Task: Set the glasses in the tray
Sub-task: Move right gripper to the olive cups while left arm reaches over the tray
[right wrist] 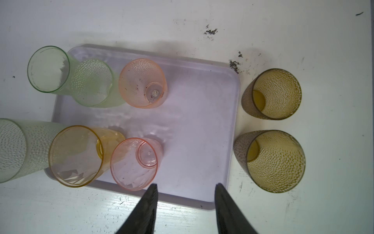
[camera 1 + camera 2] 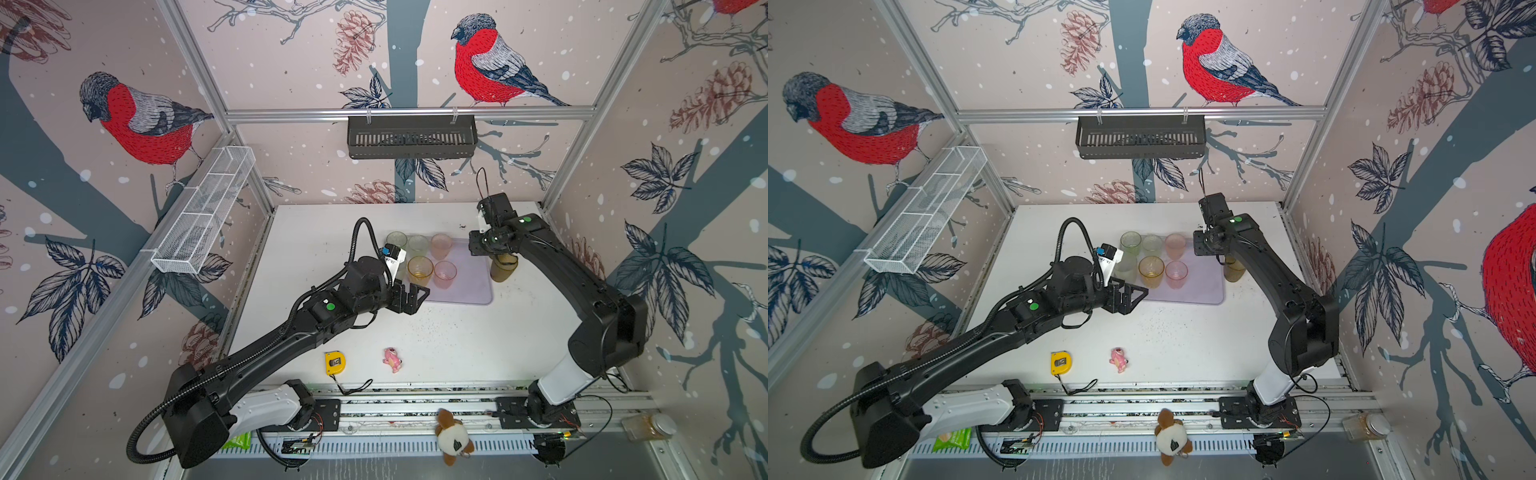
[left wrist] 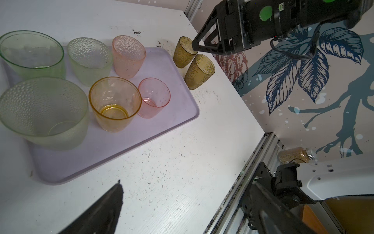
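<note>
2 brown dimpled tumblers [image 1: 272,94] stand upright on the white table [image 1: 334,60], just beside the short edge of the lavender tray [image 1: 192,121] and not yet in it; 6 other tumblers [image 3: 115,104] already stand on the tray. The right gripper [image 1: 186,185] hangs over the tray's rim, jaws apart with nothing between them; the left gripper [image 2: 415,297], spread wide and empty, sits by the tray's front corner. The brown ones look light, thin and stiff, tapered, so prone to slip or tip; pinching 1 wall at the rim, a finger inside, seems safest
</note>
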{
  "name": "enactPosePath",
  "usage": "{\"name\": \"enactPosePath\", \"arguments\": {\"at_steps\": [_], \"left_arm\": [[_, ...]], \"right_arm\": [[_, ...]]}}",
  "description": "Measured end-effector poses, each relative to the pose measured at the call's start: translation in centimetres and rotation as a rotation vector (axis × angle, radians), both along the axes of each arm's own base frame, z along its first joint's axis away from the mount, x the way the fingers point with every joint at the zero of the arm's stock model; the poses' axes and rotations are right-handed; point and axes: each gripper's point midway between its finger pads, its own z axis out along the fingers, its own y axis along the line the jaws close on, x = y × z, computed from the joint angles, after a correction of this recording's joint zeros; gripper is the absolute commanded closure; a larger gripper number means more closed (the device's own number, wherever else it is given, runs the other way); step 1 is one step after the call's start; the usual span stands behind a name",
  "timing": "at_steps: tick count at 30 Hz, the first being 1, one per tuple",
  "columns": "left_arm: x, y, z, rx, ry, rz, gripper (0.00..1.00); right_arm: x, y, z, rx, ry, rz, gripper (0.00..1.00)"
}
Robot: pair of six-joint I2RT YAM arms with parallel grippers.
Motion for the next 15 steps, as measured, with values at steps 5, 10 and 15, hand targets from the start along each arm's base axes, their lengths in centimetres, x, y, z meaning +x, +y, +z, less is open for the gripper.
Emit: {"name": "enactPosePath", "arguments": {"at_steps": [5, 10, 15], "left_arm": [[-0.1, -1.7, -0.2, 0.017, 0.003, -0.023, 0.03], [-0.3, -3.9, 0.2, 0.028, -0.001, -0.065, 0.03], [-0.2, -5.4, 0.4, 0.045, -0.007, -0.089, 0.03]], "right_arm": [[0.8, -1.9, 0.3, 0.007, -0.006, -0.025, 0.52], [1.8, -3.8, 0.0, 0.003, -0.01, -0.051, 0.52], [2.5, -5.8, -0.2, 0.007, -0.012, -0.08, 0.52]]}}
